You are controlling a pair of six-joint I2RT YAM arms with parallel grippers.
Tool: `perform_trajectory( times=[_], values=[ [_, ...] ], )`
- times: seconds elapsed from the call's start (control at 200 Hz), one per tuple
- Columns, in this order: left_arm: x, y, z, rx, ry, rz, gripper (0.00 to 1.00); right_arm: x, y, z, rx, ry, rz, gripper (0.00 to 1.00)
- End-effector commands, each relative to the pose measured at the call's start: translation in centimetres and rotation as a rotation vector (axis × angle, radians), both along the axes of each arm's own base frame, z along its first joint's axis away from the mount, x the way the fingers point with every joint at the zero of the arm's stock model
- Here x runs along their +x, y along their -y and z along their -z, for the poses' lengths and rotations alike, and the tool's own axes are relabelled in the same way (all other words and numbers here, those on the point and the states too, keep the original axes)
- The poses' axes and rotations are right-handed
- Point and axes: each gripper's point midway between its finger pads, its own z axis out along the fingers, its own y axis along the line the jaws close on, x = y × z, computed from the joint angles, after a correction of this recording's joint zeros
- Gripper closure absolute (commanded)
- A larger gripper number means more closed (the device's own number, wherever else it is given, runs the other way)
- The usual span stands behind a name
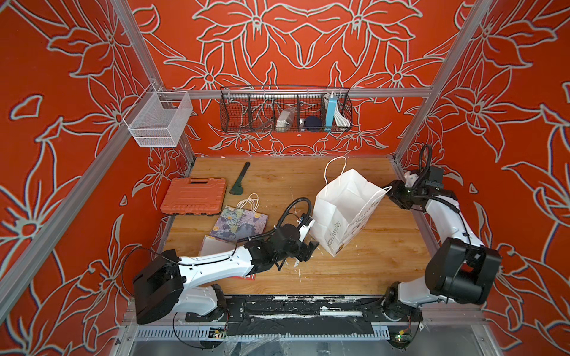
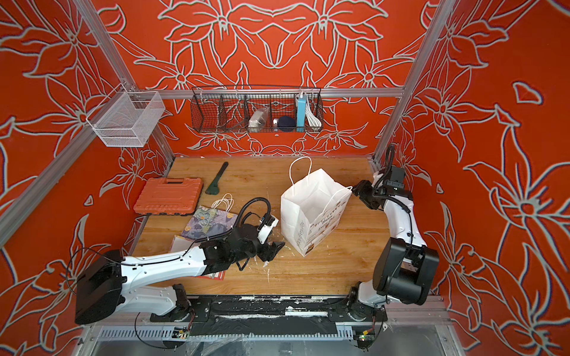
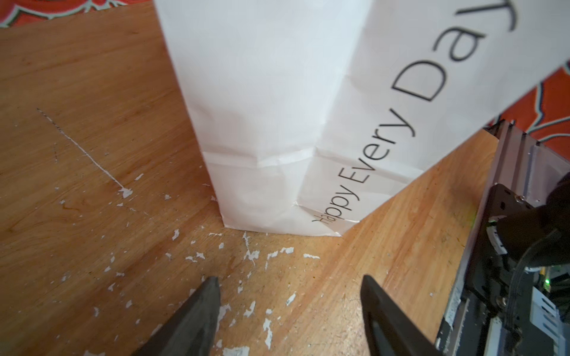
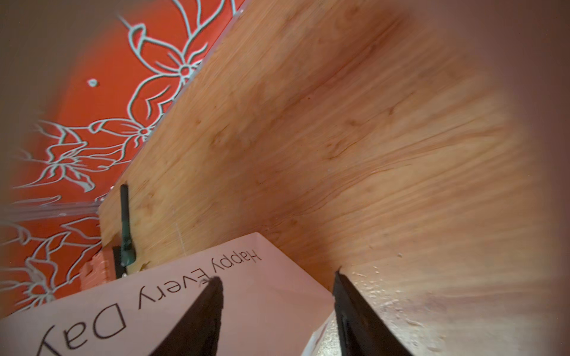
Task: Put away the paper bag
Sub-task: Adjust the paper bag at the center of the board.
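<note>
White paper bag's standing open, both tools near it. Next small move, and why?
Probably close the right tool on the top corner of the white paper bag: in the top views that corner seems to lie close to its open jaws. The left tool is open too, short of the bag's base, touching nothing.

Red walls patterned with grey flowers are enclosing a wooden worktop that is showing white scuffs; aluminium rails are carrying a black wire basket and a white mesh basket.
</note>
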Motion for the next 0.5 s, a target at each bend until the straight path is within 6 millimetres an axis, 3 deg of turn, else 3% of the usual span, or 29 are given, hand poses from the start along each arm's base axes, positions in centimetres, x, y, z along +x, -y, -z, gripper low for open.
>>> perform_trajectory(
  times=[0.0, 0.14, 0.495],
  values=[
    [1.1, 0.9, -0.7, -0.067, -0.015, 0.0, 0.33, -0.4, -3.5, -0.8, 0.111, 0.071, -0.122, 0.42],
    [2.8, 1.6, -0.5, -0.072, -0.031, 0.0, 0.42, -2.2, -4.8, 0.5, 0.126, 0.045, -0.143, 0.45],
    [8.5, 1.4, -1.0, -0.079, -0.022, -0.051, 0.54, -7.0, -7.3, 0.7, 0.158, 0.05, -0.188, 0.51]
  ],
)
